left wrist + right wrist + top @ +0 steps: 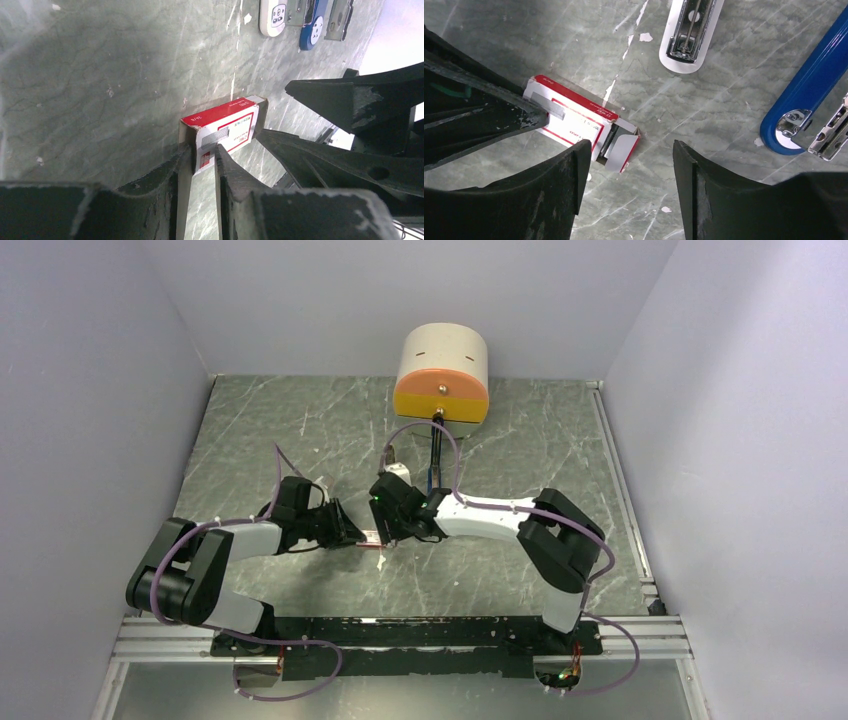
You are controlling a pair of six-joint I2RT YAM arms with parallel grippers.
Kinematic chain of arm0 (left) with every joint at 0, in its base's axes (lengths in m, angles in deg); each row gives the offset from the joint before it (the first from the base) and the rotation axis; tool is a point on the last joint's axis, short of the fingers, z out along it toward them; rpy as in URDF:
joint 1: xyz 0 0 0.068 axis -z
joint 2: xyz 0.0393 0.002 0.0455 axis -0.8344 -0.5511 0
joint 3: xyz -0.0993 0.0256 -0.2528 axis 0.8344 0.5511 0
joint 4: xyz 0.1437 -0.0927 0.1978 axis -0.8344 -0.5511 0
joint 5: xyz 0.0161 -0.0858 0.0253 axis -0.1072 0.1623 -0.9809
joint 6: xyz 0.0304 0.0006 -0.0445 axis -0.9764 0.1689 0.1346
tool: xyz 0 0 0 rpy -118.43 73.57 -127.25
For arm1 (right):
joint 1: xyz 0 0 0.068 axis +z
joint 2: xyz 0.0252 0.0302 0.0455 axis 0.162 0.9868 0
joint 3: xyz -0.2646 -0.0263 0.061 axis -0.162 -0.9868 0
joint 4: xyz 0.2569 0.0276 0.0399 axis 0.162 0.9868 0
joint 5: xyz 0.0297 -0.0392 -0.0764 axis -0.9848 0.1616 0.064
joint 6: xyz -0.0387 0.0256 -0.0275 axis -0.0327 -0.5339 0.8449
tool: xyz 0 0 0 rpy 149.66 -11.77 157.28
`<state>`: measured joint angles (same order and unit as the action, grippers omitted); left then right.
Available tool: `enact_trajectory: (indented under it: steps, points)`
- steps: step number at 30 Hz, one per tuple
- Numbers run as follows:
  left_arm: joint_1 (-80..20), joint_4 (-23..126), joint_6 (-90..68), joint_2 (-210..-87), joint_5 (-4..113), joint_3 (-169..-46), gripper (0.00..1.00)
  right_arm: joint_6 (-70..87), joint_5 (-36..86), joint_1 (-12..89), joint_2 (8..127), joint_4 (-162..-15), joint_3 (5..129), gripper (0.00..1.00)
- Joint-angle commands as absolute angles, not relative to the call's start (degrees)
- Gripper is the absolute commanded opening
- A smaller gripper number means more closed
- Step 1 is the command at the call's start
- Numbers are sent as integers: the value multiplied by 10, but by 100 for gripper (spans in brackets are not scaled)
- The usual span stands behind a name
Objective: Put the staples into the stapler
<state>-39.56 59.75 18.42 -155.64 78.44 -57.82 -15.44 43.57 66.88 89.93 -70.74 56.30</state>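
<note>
On the marbled table [300, 430] the left gripper [202, 153] is clamped across one end of the small red-and-white box [574, 122]. The right gripper [629, 170] hangs over the other end, fingers wide apart and holding nothing. The blue stapler [809, 85] lies well apart, beyond the right fingers. The box's long axis runs from one gripper toward the other, its open flap end facing the right one, the nearer to that mouth. The staples are probably inside; a grey strip [549, 106] on the box top may be print.
</note>
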Motion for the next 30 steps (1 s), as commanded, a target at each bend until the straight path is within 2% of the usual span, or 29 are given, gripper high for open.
enact_trajectory:
  steps: [1, 8, 13, 22, 30]
  points:
    - [-394, 585, 173, -1550, 769, -582, 29, -168, 452, 672, 910, -690, 576, 63]
    - [-393, 590, 174, -1548, 767, -580, 26, -182, 465, 672, 909, -672, 578, 48]
    - [-393, 594, 177, -1543, 764, -576, 25, -189, 486, 672, 905, -651, 582, 34]
    - [-394, 592, 181, -1539, 762, -577, 26, -183, 455, 672, 914, -659, 586, 19]
    - [-393, 587, 176, -1530, 760, -575, 28, -189, 441, 671, 922, -664, 584, 20]
